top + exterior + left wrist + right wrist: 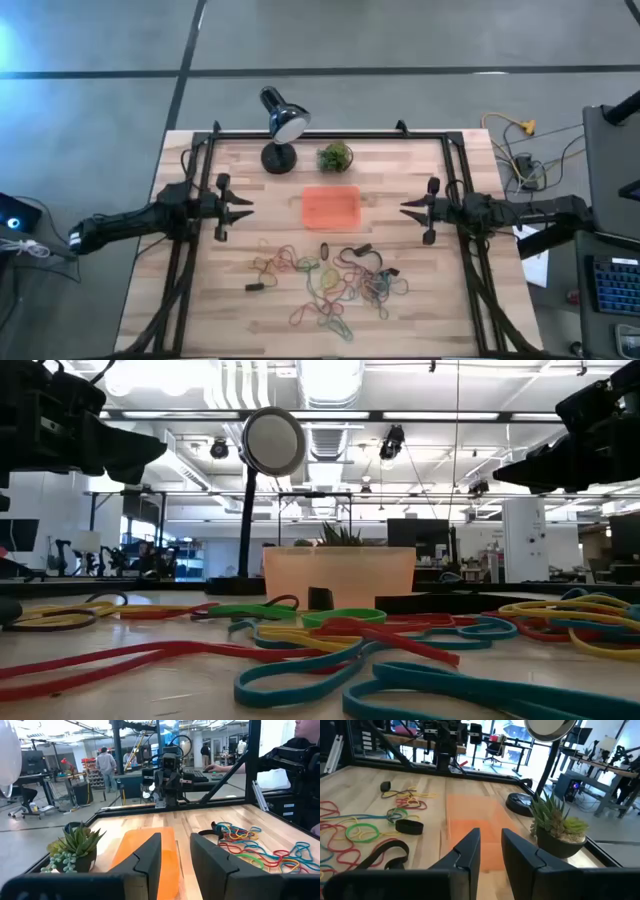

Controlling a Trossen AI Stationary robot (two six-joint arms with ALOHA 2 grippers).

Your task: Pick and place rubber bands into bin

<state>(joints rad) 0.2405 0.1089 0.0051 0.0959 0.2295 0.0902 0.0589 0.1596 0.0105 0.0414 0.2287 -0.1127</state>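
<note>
The rubber bands lie loose and tangled on the wooden table's near half, in red, yellow, green and blue. The orange bin stands flat on the table's middle, just beyond them. My left gripper hovers level to the left of the bin and points at it; its fingers stand a narrow gap apart with nothing between them. My right gripper mirrors it on the bin's right, also narrowly open and empty.
A black desk lamp and a small potted plant stand at the far edge behind the bin. Wide black bands lie among the coloured ones. Black frame rails run along both table sides.
</note>
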